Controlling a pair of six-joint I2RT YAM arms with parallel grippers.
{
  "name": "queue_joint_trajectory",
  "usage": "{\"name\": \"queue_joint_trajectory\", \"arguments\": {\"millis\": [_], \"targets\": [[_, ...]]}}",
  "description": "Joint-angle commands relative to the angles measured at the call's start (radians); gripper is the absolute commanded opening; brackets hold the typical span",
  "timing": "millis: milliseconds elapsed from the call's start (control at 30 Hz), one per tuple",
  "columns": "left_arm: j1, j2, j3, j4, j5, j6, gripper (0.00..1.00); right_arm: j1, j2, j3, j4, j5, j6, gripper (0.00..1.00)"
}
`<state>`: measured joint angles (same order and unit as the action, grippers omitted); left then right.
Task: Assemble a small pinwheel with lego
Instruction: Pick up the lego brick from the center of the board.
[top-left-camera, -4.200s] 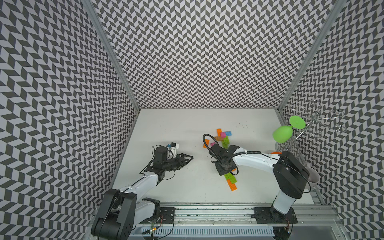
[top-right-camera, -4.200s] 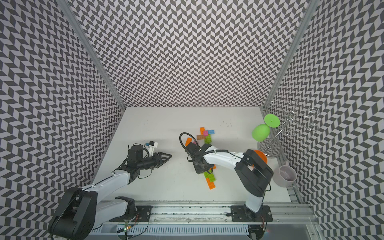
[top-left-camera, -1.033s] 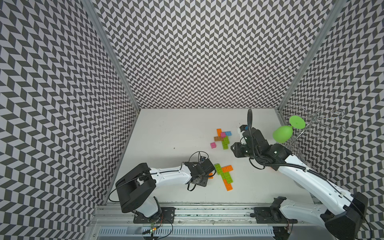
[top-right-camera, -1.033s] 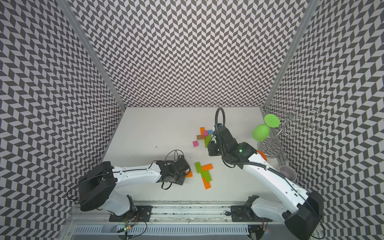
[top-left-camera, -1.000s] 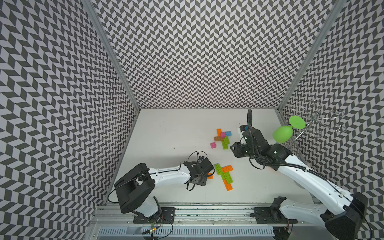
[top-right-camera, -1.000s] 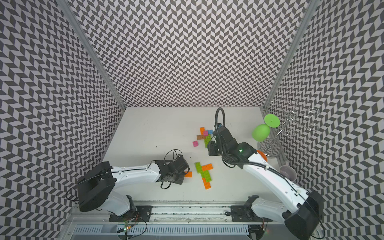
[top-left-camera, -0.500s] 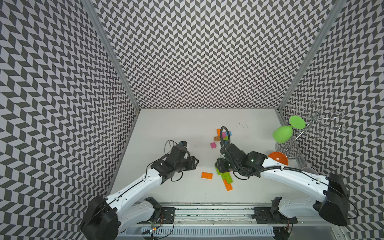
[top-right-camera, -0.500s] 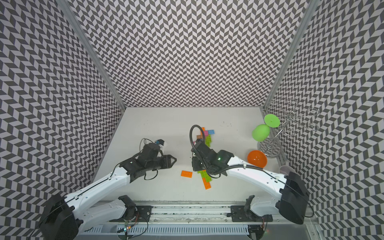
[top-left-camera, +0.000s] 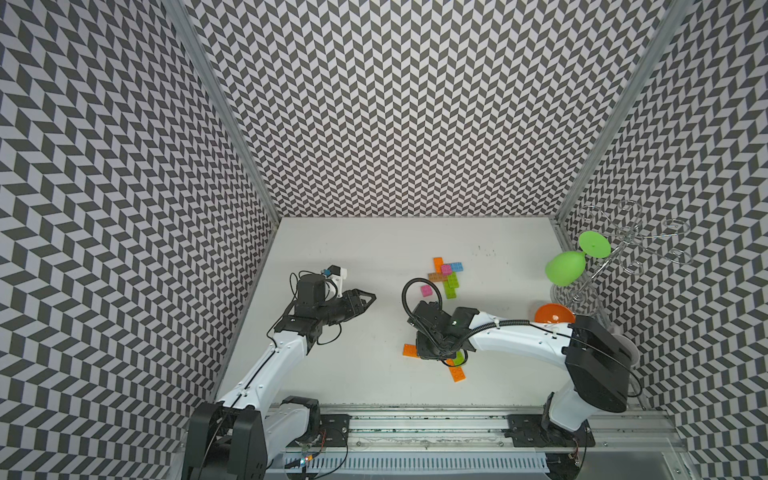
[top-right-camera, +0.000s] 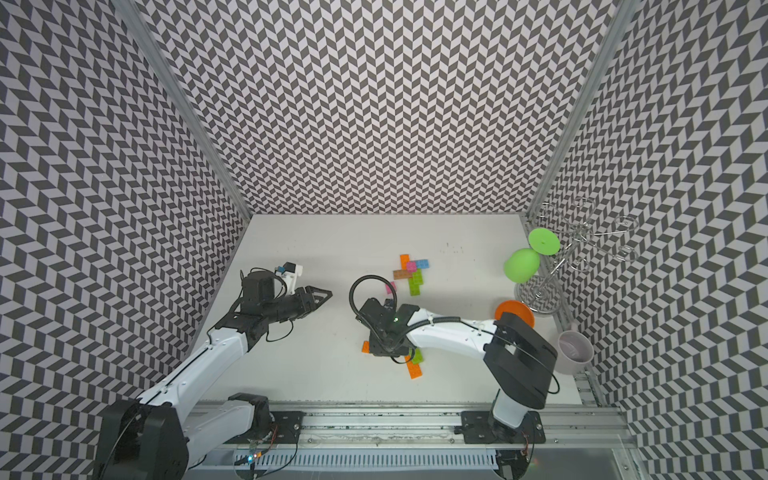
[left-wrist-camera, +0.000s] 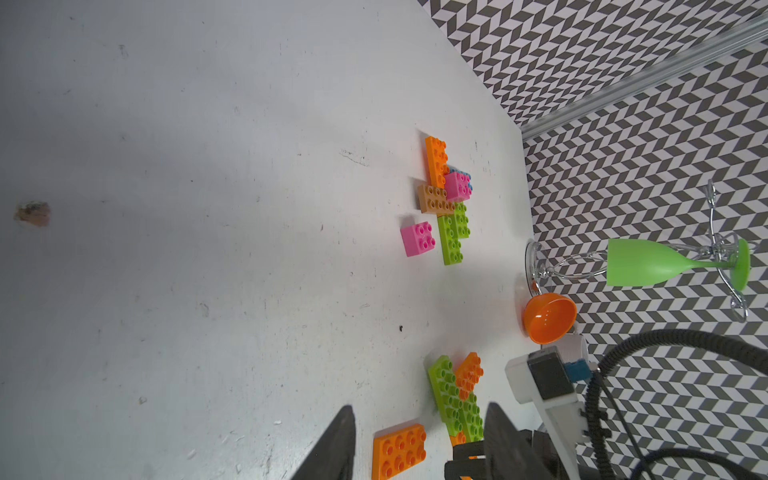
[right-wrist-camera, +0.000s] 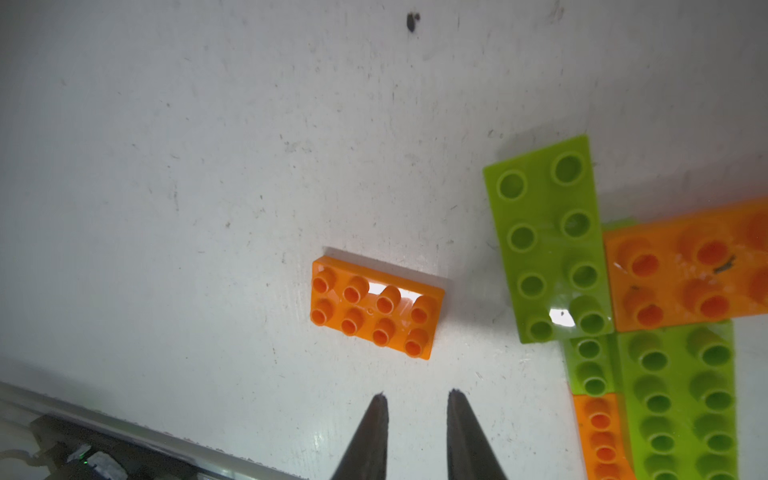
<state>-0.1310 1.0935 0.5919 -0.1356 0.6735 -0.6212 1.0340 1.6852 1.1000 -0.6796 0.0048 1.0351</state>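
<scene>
A loose orange lego brick (right-wrist-camera: 376, 309) lies flat on the white table, just ahead of my right gripper (right-wrist-camera: 417, 395), whose jaws stand narrowly open with nothing between them. Beside it lies a joined group of lime green and orange bricks (top-left-camera: 457, 366). In a top view my right gripper (top-left-camera: 429, 353) hangs low and covers part of that orange brick (top-left-camera: 408, 350). Farther back sits a cluster of orange, brown, blue, pink and lime green bricks (top-left-camera: 446, 272), with a loose pink square (top-left-camera: 426, 290) next to it. My left gripper (top-left-camera: 369, 297) hovers open and empty, left of all the bricks.
A green goblet (top-left-camera: 564, 268) hangs on a wire rack (top-left-camera: 623, 245) at the right wall. An orange bowl (top-left-camera: 555, 313) sits below it, and a grey mug (top-right-camera: 575, 351) stands nearer the front. Patterned walls close three sides; a rail runs along the front.
My right gripper has shifted left and down toward the loose orange brick, and its jaws have narrowed. My left gripper has drawn back, away from the bricks.
</scene>
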Motion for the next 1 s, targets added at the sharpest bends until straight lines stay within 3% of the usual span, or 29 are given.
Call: {"name": "queue_joint_trajectory", "arguments": {"millis": [0,367,967], "targets": [[0.024,0.005,-0.014,0.024,0.067,0.049,0.50,0.008,0.032,0.044,-0.020,-0.007,0.063,0.26],[0.040,0.025,-0.031,0.027,0.135,0.061,0.50,0.008,0.149,0.152,-0.132,0.026,0.080,0.22],[0.031,0.046,-0.011,-0.002,0.153,0.070,0.49,0.009,0.202,0.216,-0.178,0.047,0.057,0.20]]}}
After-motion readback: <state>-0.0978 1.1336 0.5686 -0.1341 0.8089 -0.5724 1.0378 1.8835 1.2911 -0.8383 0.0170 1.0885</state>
